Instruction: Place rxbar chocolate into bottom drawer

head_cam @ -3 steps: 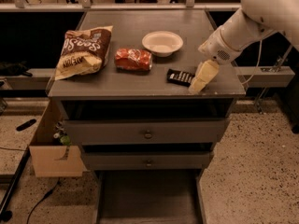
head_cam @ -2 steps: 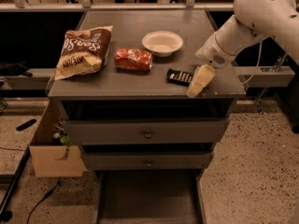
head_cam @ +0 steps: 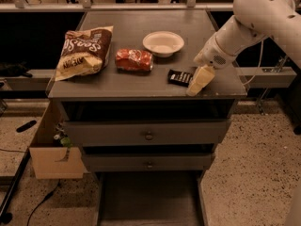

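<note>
1. Camera view shows the rxbar chocolate (head_cam: 180, 77) lying flat on the grey counter (head_cam: 141, 86) near its front right edge. It is a thin black rectangle in a smooth wrapper with pale lettering.
2. The tool (head_cam: 197, 83), a cream wedge on the white arm, hangs tip-down just beside the bar's right end, perhaps touching it. I cannot tell how far open it is, and it seems to hold nothing.
3. The step in hand, as I judge it, is the grasp. A flat bar offers little height, so come down low across its short width and close gently, or the slick wrapper may slide.
4. The bottom drawer (head_cam: 148, 201) stands pulled out below, a wide shallow grey tray with low walls.
5. Farther left sit a glossy white bowl (head_cam: 163, 43), a red soda can lying on its side and a puffy brown-and-cream chip bag (head_cam: 84, 52).
</note>
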Motion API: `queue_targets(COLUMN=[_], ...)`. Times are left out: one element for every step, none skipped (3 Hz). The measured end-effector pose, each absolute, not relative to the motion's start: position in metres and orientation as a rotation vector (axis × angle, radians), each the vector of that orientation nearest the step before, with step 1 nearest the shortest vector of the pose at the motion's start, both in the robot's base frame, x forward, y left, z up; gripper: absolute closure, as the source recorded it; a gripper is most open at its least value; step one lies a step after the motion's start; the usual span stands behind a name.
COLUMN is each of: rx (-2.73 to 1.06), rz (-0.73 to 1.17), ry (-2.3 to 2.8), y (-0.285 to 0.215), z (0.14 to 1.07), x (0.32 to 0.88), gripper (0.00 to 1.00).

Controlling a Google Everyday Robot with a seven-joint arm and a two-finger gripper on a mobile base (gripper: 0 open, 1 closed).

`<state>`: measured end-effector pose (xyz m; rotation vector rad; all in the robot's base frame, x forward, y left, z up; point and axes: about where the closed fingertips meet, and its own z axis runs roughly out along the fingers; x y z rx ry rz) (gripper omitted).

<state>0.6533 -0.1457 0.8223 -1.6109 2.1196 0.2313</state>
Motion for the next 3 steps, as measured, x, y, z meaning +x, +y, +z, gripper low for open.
queue_targets(rx=[-1.611, -1.611, -1.611], rz=[0.231, 0.231, 0.231], ry=[2.12, 2.12, 2.12], y=[-0.1457, -0.1456, -0.1456], z=[0.8222, 0.8222, 0.8222], x=[0.6533, 0.6533, 0.6533], gripper=[0.5, 0.73, 0.96])
